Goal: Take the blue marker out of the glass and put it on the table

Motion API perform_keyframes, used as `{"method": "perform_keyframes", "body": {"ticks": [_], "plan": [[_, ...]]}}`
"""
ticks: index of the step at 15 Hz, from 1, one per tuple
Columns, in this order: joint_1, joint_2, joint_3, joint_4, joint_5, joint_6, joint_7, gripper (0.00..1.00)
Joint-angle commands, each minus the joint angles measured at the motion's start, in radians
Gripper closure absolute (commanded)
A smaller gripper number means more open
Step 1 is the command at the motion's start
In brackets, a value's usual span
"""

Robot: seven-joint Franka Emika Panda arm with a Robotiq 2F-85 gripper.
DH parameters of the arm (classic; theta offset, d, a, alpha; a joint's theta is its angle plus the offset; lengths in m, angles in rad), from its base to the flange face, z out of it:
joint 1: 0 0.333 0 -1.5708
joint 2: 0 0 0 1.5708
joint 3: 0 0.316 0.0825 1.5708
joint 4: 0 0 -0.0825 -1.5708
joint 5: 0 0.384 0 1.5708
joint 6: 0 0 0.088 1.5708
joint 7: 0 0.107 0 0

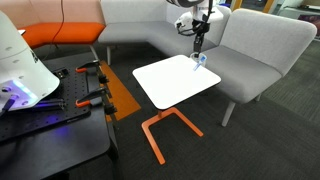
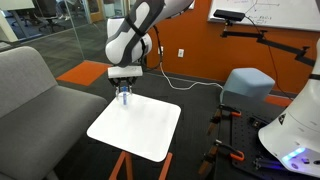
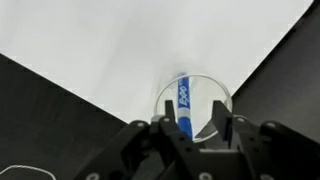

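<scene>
**Fingers [image 3: 163,133] spread at the glass [image 3: 215,92], blue marker [image 3: 183,104] inside**

Fingers fill the bottom of the wrist view as two dark, blurred tips standing apart, one on each side of the blue marker. Neither tip visibly touches the marker, and nothing is pinched. The marker leans inside the glass, with its white lettering facing the camera. The round clear rim of the glass rings both the marker and the gap between the tips. Whether the tips are inside the rim or just above it cannot be told.

The glass stands upright on the white surface [image 3: 100,50], close to one edge, with dark carpet beyond that edge. In an exterior view the glass [image 1: 201,61] sits at the far right corner of the surface [image 1: 170,82], directly under the fingers [image 1: 199,44]. In an exterior view from the opposite side, the glass [image 2: 124,97] is at the far left corner of the surface [image 2: 140,128], and the white arm [image 2: 135,35] bends down over it from the far side.

The white top rests on a bent orange tube frame [image 1: 165,130]. A grey sofa [image 1: 150,22] curves behind and to the right of the surface. A black workbench [image 1: 50,125] with orange clamps stands at the near left. An orange wall [image 2: 200,35] and a whiteboard [image 2: 265,12] lie far behind the arm.
</scene>
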Motion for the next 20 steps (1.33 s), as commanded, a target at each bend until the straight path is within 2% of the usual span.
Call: {"method": "perform_keyframes", "body": {"ticks": [1,8,16,18,19,20], "plan": [[0.000,0.031,-0.007,0.044,0.028,-0.027,0.015,0.56],[-0.015,0.082,-0.001,0.090,0.050,-0.031,0.007,0.53],[-0.006,0.130,-0.018,0.141,0.041,-0.030,0.016,0.62],[0.001,0.140,-0.029,0.152,0.033,-0.034,0.023,0.65],[0.002,0.143,-0.031,0.156,0.032,-0.036,0.023,0.69],[0.003,0.145,-0.034,0.158,0.031,-0.038,0.023,0.77]]}}
